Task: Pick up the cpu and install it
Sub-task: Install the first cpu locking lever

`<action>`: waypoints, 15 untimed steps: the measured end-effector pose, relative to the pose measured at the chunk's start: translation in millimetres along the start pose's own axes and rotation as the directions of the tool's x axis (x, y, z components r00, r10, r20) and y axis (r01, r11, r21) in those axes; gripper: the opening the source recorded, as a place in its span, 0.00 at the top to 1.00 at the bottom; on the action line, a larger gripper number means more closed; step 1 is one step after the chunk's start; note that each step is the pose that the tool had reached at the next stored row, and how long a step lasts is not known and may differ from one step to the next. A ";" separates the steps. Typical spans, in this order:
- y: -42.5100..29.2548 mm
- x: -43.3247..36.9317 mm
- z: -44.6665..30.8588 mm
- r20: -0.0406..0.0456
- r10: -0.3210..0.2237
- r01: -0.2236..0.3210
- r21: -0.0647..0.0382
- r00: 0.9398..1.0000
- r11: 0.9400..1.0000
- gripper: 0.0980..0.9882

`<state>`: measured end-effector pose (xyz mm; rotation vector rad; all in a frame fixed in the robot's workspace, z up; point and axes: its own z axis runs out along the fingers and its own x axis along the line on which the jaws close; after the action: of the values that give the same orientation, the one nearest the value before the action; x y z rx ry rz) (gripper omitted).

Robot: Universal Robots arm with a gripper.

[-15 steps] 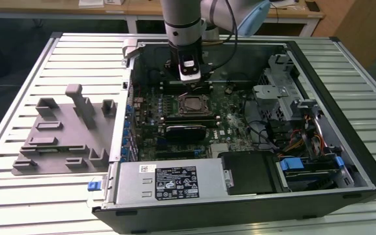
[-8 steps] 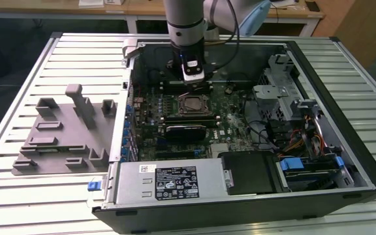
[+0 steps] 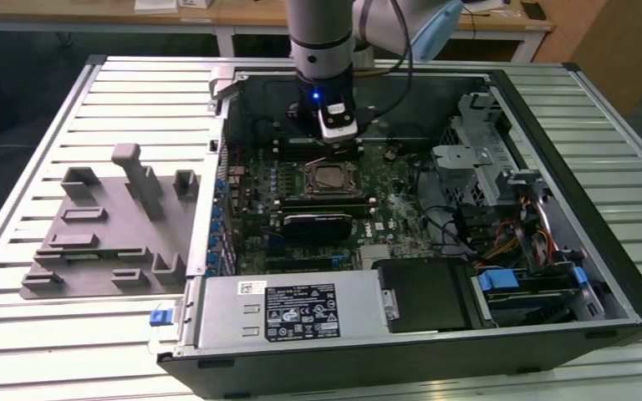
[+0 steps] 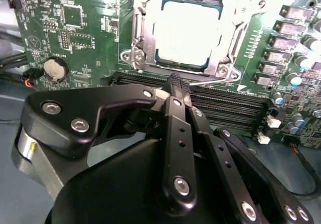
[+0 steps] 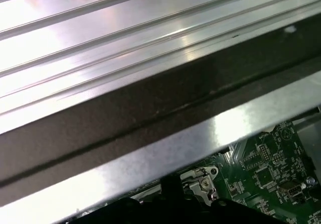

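In the exterior view, the arm's gripper (image 3: pixel 344 150) hung inside the open computer case (image 3: pixel 588 159), just behind the motherboard socket (image 3: pixel 329 178), where the cpu (image 3: pixel 328 177) lay square in its frame. The grey fixture block (image 3: pixel 109 221) sat on the slatted table (image 3: pixel 31 142), well apart toward the exterior view's left, with no chip visible on it. By the look of it, placement was done and the step in hand was the finish of the install. The socket's frame appeared not yet clamped over the chip, so any further move called for fine, low clearance among board parts. A black module (image 3: pixel 318 224) lay just in front of the socket, the power supply (image 3: pixel 287 307) at the case's near edge, and cables (image 3: pixel 511 238) toward the exterior view's right.

In the second wrist view, the black fingers (image 4: pixel 176 86) met at their tips with nothing between them: closed and empty. Their tips hovered over the memory slots (image 4: pixel 225 106) beside the socket (image 4: pixel 139 38); the cpu (image 4: pixel 186 33), silver top glaring, sat seated within. A coin battery (image 4: pixel 55 69) and capacitors (image 4: pixel 296 78) stood near, in the way of a careless sweep.

In the first wrist view, the case's metal rim (image 5: pixel 165 148) crossed the frame, with the table's ribs (image 5: pixel 100 38) beyond it and a green strip of motherboard (image 5: pixel 266 169) on its other side
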<state>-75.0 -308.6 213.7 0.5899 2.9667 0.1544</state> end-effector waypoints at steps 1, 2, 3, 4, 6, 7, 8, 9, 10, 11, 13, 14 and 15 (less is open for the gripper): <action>0.4 -0.9 0.2 -0.001 -0.005 0.005 0.000 1.000 1.000 0.99; 0.6 -1.5 0.4 -0.001 -0.007 0.007 -0.001 1.000 1.000 0.99; 0.6 -1.7 0.4 -0.001 -0.009 0.009 -0.001 1.000 1.000 0.99; 0.7 -1.7 0.4 -0.001 -0.009 0.009 -0.001 1.000 1.000 0.99; 0.7 -1.8 0.4 -0.001 -0.009 0.009 -0.001 1.000 1.000 0.99; 0.7 -1.8 0.5 -0.001 -0.009 0.009 -0.001 1.000 1.000 0.99; 0.9 -2.1 0.7 -0.002 -0.013 0.013 -0.001 1.000 1.000 0.99; 1.0 -2.5 1.1 -0.002 -0.021 0.021 -0.002 1.000 1.000 0.99; 1.4 -4.0 3.2 -0.008 -0.063 0.063 -0.006 0.998 0.998 0.99; 1.5 -4.3 3.6 -0.008 -0.065 0.065 -0.007 0.998 0.998 0.99; 1.5 -4.4 3.7 -0.008 -0.067 0.067 -0.007 0.998 0.998 0.99; 1.6 -4.4 3.8 -0.008 -0.067 0.067 -0.007 0.998 0.998 0.99; 1.6 -4.5 3.9 -0.008 -0.067 0.067 -0.007 0.998 0.998 0.99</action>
<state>-69.8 -308.6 210.5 0.4898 2.9880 0.1608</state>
